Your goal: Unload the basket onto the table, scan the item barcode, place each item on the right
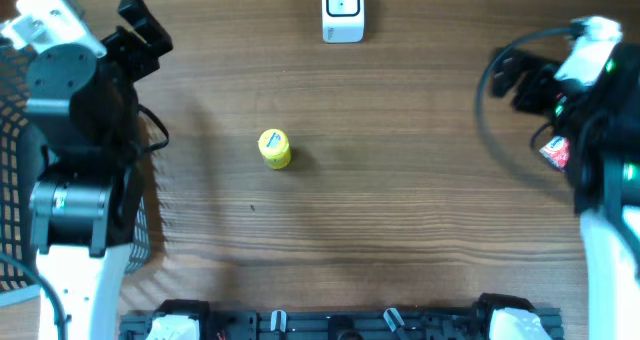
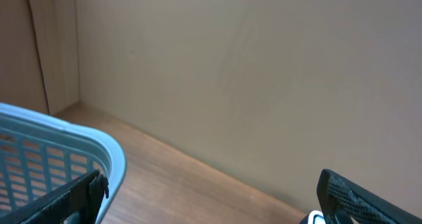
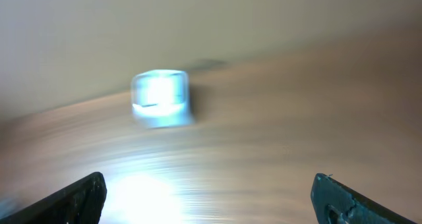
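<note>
Item [image 1: 274,148], small, yellow, rounded, pale-labelled

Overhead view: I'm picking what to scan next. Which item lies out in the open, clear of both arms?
The yellow item, alone mid-table. The red-and-white item sits tucked against the right arm.

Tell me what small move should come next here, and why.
Probably swing the right claw over the yellow item and lower onto it. The item lies alone on the table, well short of the white scanner, and both claws stand open and empty. The right one looks somewhat lower than the left claw.
</note>
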Robot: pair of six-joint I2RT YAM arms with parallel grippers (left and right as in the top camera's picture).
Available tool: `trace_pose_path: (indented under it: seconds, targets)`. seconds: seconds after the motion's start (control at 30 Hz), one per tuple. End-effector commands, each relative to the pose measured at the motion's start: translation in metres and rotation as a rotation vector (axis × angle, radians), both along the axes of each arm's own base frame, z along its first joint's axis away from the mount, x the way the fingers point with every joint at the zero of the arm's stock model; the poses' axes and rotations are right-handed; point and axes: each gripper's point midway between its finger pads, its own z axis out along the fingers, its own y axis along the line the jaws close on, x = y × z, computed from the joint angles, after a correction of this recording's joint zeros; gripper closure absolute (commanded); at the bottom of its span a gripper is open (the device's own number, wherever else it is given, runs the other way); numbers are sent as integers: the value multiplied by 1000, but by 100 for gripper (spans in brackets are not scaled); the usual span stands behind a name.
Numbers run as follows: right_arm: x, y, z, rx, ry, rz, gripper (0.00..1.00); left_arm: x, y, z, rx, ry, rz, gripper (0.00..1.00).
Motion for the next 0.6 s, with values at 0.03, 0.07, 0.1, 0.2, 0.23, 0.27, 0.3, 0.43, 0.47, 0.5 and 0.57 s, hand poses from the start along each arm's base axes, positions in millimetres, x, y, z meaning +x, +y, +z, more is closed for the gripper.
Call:
trace_pose_path:
  seconds: [0.03, 0.07, 0.1, 0.2, 0.23, 0.27, 0.3, 0.43, 0.47, 0.5, 0.57]
  targets:
    - [-53, 128, -9, -28, 11, 582, 0, -35, 1, 34, -14, -107, -6, 0]
    - [-57, 142, -29, -79, 76, 620, 0, -40, 2, 37, -14, -117, -6, 0]
    - [-60, 155, -46, -116, 129, 655, 0, -46, 2, 41, -15, -131, -6, 0]
    - [-64, 233, -123, -306, 331, 818, 0, -70, 4, 58, -20, -192, -7, 0]
    - [-60, 244, -134, -349, 365, 816, 0, -73, 4, 60, -21, -200, -7, 0]
    - [-58, 261, -148, -409, 418, 837, 0, -77, 5, 63, -22, -211, -7, 0]
    - [-57, 277, -159, -481, 463, 884, 0, -82, 5, 67, -23, -224, -7, 0]
    - [-41, 324, -148, -629, 435, 970, 0, -87, 6, 69, -19, -234, -2, 0]
    - [-38, 331, -139, -642, 384, 997, 0, -87, 6, 69, -20, -234, -2, 0]
    - [-36, 333, -136, -651, 361, 1010, 0, -87, 6, 69, -20, -234, -2, 0]
    - [-29, 329, -152, -716, 373, 1016, 0, -87, 6, 69, -20, -234, -3, 0]
